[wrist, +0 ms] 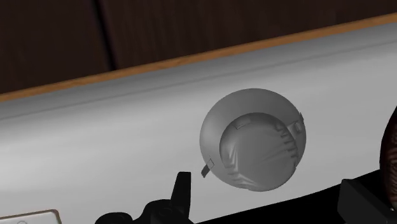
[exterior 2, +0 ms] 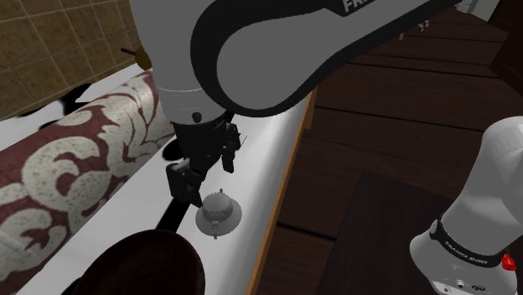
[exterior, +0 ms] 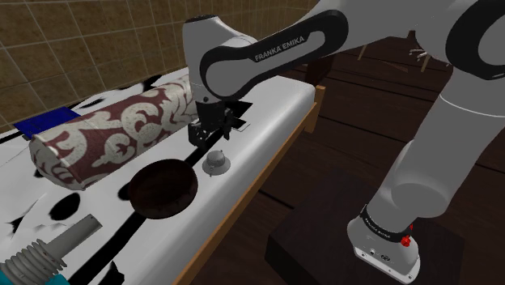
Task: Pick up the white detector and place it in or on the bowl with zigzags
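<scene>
The step in hand is the approach for the pick. The gripper [exterior: 207,134] hangs low over the bed [exterior: 267,105] and holds nothing. In the wrist view its 2 black fingers [wrist: 182,189] stand well apart. The white detector [wrist: 253,140] lies dome-up on the sheet beyond them, roughly in line with the gap and touched by neither. The bed's wooden edge [wrist: 191,58] runs close behind it.

In the shoulder view the detector sits near the frame's centre, just below and right of the gripper. The dark bowl [exterior: 164,191] rests just beside it toward the lower left. No zigzags can be made out on the bowl from these angles.

The next move probably calls for a small shift toward the wooden edge so the fingers straddle the dome, then a straight descent. The fingers should likely close on the raised middle, since the flat rim looks too wide and low to pinch.

Room is uneven. The patterned bolster [exterior: 113,138] lies near the gripper toward the frame's upper left, apart from it but limiting sideways travel. At lower right the sheet ends and the dark floor [exterior: 348,146] drops away, so a nudged detector could slide off. The carry to the bowl looks short, with nothing standing between the 2.
</scene>
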You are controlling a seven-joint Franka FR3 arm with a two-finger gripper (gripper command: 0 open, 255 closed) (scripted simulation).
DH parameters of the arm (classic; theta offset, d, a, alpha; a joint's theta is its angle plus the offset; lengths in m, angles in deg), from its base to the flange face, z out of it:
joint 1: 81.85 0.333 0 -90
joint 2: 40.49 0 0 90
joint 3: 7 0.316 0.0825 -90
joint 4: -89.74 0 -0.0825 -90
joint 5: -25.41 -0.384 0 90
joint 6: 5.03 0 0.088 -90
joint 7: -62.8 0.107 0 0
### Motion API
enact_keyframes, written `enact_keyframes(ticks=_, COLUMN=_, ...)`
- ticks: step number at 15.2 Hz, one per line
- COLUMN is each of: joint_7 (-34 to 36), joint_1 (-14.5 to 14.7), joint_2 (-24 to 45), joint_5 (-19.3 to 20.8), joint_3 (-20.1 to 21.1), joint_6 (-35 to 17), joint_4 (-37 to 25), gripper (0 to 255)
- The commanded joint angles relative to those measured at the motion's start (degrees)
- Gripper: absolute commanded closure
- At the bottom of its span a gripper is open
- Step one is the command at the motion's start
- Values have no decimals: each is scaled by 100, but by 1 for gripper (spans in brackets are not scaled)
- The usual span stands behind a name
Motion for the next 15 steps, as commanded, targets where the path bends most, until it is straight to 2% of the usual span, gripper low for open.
enact_keyframes(ticks=1, joint_7=93, joint_1=26, joint_2=163, joint_5=72, joint_3=17, joint_6=-83, joint_4=-66, gripper=0)
enact_keyframes(ticks=7, joint_7=162, joint_1=41, joint_2=352, joint_5=170, joint_3=11, joint_6=-562, joint_4=241, gripper=0)
enact_keyframes(ticks=15, joint_7=162, joint_1=41, joint_2=352, joint_5=170, joint_3=11, joint_6=-561, joint_4=241, gripper=0)
